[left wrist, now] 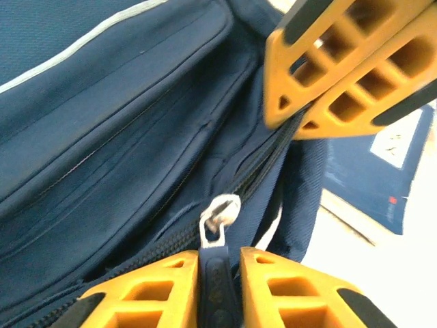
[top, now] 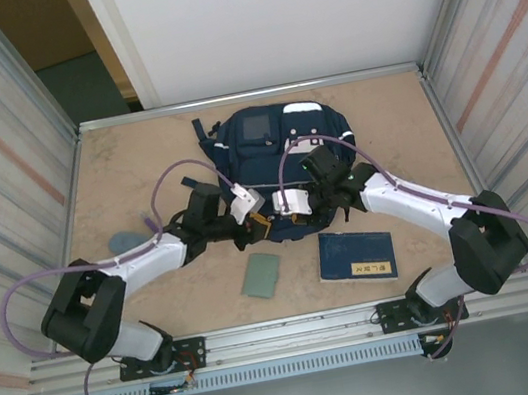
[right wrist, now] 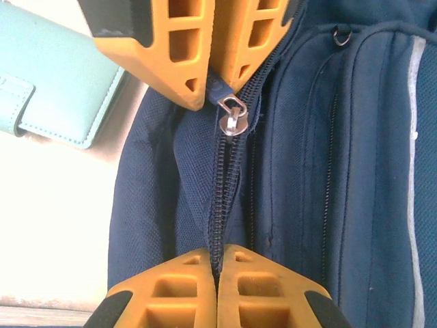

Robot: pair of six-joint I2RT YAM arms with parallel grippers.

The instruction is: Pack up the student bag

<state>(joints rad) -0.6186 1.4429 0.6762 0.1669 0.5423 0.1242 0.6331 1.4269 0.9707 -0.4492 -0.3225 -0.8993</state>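
The student bag [top: 276, 150], navy with thin pale stripes, lies flat at the middle back of the table. Both grippers meet at its near edge, on the zipper. My left gripper [left wrist: 218, 258] is shut on the dark zipper pull [left wrist: 218, 280], and the silver slider [left wrist: 220, 217] sits just beyond its fingertips. My right gripper [right wrist: 218, 256] is shut on the bag's zipper seam [right wrist: 220, 205], pinching the teeth and fabric. In the right wrist view the left gripper [right wrist: 205, 82] sits at the top with the slider [right wrist: 232, 117] beneath it.
A flat dark blue book with a yellow label [top: 355, 255] lies on the table to the right, in front of the bag. A pale green wallet [top: 260, 275] lies to its left. Another teal item [top: 130, 242] sits beside the left arm. Metal walls close in the table on both sides.
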